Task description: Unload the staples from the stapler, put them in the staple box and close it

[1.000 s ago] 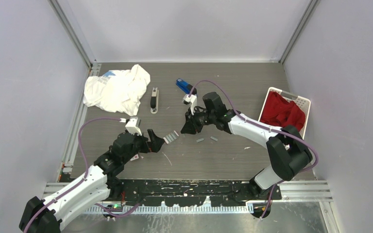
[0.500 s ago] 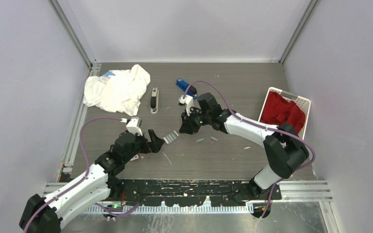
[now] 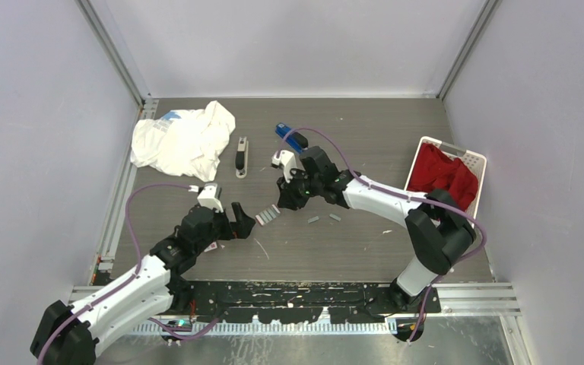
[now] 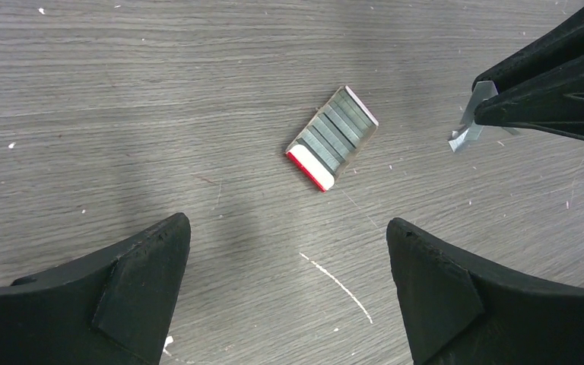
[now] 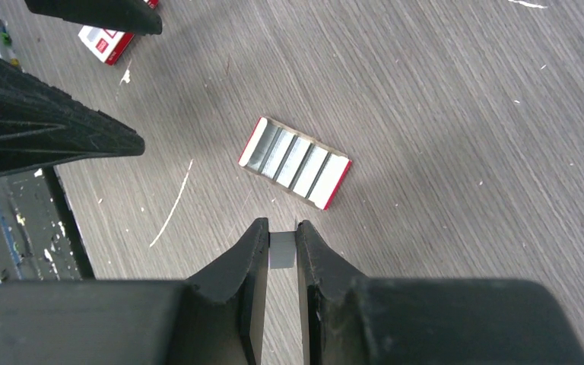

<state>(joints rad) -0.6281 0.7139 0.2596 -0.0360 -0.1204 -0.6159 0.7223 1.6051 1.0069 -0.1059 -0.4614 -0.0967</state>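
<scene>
The right gripper (image 5: 281,242) is clenched on a short silvery-grey strip of joined staples (image 5: 281,252), and the small open white-and-red cardboard box (image 5: 295,162) lies just ahead of its fingertips, long axis slanted crosswise, with the released left gripper (image 4: 285,232) beyond it.

Right hand (image 5: 281,227) pinches a staple strip (image 5: 281,252) (open box (image 5: 295,162) just beyond).
</scene>
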